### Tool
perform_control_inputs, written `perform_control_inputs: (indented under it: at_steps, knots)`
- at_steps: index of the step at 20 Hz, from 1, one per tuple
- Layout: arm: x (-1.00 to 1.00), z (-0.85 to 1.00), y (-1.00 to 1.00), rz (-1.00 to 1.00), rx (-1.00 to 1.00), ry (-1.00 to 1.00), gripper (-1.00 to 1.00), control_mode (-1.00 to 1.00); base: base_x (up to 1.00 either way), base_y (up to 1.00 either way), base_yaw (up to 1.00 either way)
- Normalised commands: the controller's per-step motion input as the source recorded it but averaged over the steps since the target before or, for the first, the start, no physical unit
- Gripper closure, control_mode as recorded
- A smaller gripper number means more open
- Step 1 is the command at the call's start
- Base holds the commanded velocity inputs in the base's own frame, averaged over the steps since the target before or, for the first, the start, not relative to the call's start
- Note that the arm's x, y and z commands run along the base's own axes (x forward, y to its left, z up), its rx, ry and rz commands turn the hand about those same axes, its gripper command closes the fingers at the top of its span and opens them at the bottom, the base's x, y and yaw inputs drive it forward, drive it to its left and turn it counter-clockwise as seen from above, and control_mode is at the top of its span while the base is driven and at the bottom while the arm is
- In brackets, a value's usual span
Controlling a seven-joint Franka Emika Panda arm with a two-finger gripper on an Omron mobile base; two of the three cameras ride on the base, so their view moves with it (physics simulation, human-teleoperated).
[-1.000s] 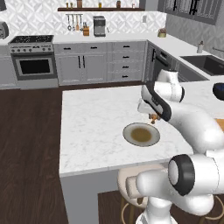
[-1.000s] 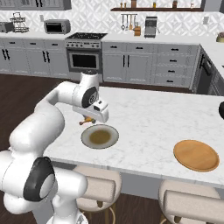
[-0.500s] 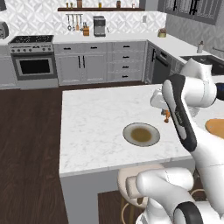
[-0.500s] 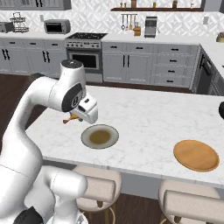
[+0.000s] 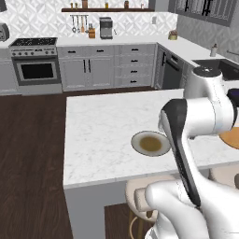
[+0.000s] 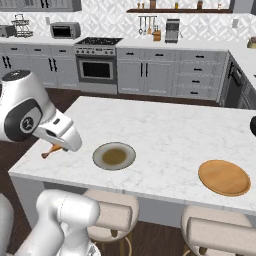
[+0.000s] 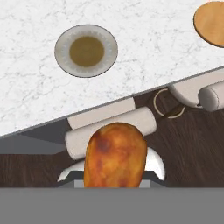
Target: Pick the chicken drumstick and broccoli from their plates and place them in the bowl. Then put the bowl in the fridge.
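Observation:
My gripper [image 6: 58, 146] is shut on the chicken drumstick [image 7: 114, 156], an orange-brown piece that looms large at the bottom of the hand view. Its tapered end [image 6: 50, 149] pokes out below the hand at the island's front left corner. The hand hangs past the counter's front edge, over the stools. The grey-rimmed plate [image 6: 114, 156] [image 5: 150, 143] [image 7: 86, 50] with the olive-brown centre lies bare on the marble. The wooden plate [image 6: 224, 177] [image 7: 211, 17] sits further right, also bare. Broccoli, the grey bowl and the fridge are out of view.
Two padded stools [image 6: 107, 210] [image 6: 220, 235] stand under the island's front edge. A dark navy bowl [image 6: 253, 125] sits at the island's right edge. My own arm [image 5: 186, 140] blocks much of the left base view. Cabinets and an oven [image 6: 96, 70] line the back wall.
The arm has swung away from above the grey-rimmed plate, carrying the drumstick out past the island's front edge. The plates have stayed put.

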Motion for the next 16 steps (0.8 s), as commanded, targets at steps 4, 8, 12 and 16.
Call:
perform_control_inputs:
  at_steps: [4,8,12,16]
  knots:
    - [-0.43,-0.26,-0.22,0.00,-0.02,0.05,1.00,-1.00,0.00,0.00,0.00]
    - [-0.33,-0.03,-0.09,0.00,0.16,0.05,1.00,-1.00,0.00,0.00,0.00]
    - [-0.10,-0.12,0.00,0.00,0.03,0.12,1.00,-1.00,0.00,0.00,0.00]
    - [0.00,0.00,0.00,0.00,0.00,0.00,1.00,-1.00,0.00,0.00,0.00]
